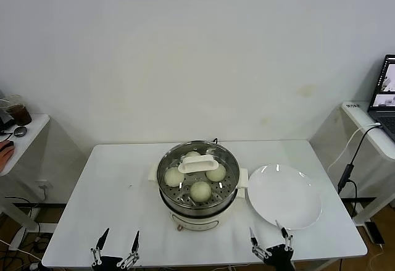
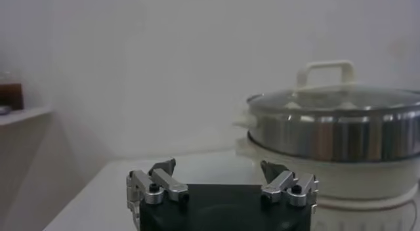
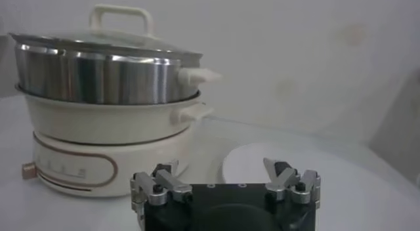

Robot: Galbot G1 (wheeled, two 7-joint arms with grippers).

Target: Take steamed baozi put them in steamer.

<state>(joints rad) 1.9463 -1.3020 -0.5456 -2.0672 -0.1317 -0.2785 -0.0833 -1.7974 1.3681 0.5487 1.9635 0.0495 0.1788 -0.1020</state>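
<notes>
I think the job is done or nearly done, because the round, smooth, cream-white steamed buns are already inside the round shiny steel steamer pot with the cream-white base. I count three for sure through the round glass lid with the white handle, and a fourth seems to peek out behind the handle. The lid sits on top of the pot. The flat round white plate lies just beside the pot on my right side, and I see nothing on it. My left gripper is held well above the near edge of the counter, well apart from the pot, with its fingers spread wide and nothing between them. My right gripper waits at the near edge too, close to the plate, and its fingers are wide apart and hold nothing. If there is a next move, I guess it is only to keep both arms back and not bump the pot or the lid. The counter is a plain white top and it looks smooth. Behind it is a bare pale wall. Far off on my right a laptop sits on a side shelf with a dark cable hanging down. On my left is a small side table with a dark cup on it.
</notes>
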